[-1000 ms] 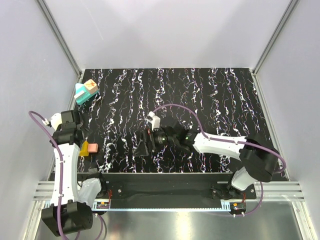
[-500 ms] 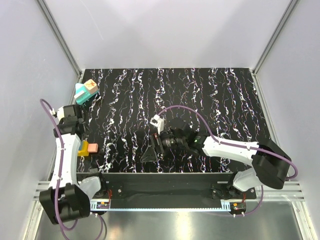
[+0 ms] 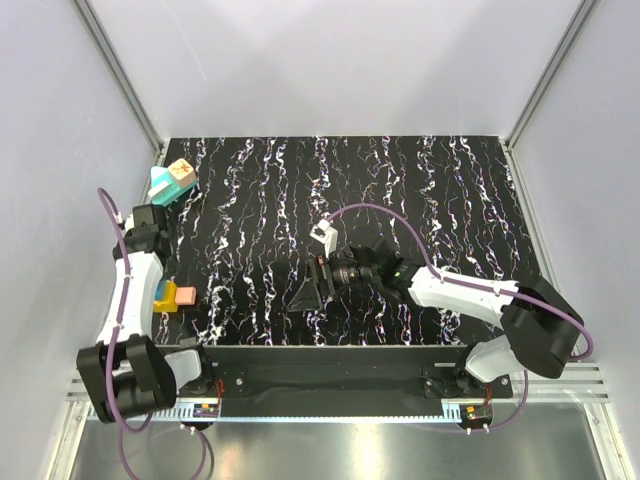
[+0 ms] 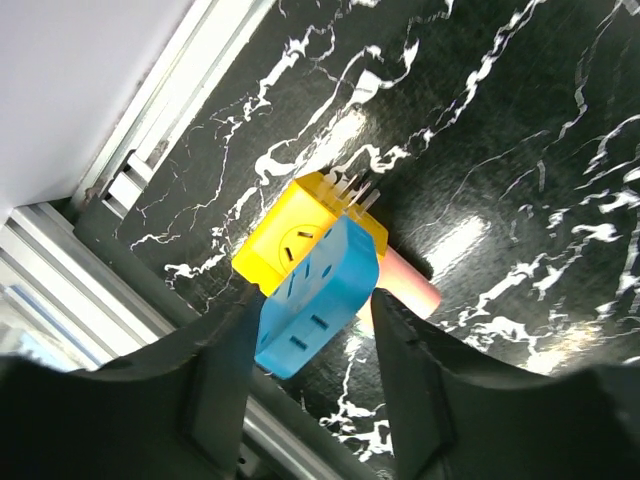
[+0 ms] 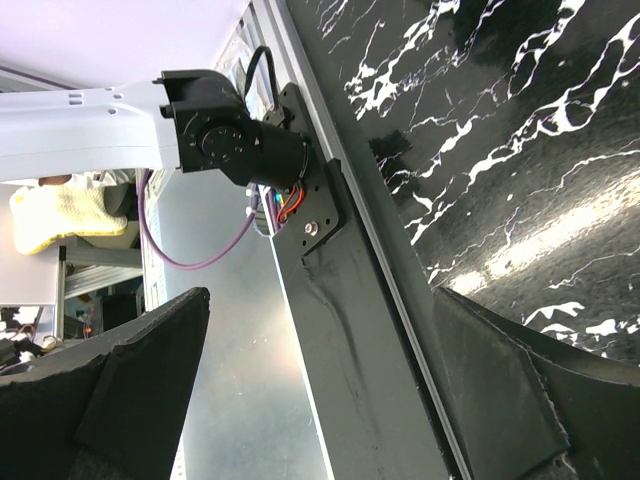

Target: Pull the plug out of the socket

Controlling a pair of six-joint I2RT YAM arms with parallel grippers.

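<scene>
The tan plug (image 3: 181, 173) with its reddish mark sits on the teal socket (image 3: 163, 188) at the table's far left edge, only in the top view. My left gripper (image 3: 150, 260) is half open and closing, folded back under its arm, well short of the socket. In its wrist view the left gripper (image 4: 312, 322) faces a bright-blue block (image 4: 318, 295) joined to a yellow cube (image 4: 300, 228); the fingers stand either side of the blue block, closing on it. My right gripper (image 3: 304, 296) is open and empty near the table's middle front, and it shows in its wrist view (image 5: 320, 300) too.
A salmon block (image 3: 184, 295) lies beside the yellow cube (image 3: 161, 294) at the left front; it also shows in the left wrist view (image 4: 410, 283). The metal rail (image 4: 140, 165) runs along the left edge. The table's front edge bar (image 5: 340, 330) and left arm base (image 5: 230, 130) lie ahead of the right gripper.
The left arm's wrist has swung farther back along the left edge, closer to the socket. The right gripper has shifted a little to the right. Plug and socket have not moved.
</scene>
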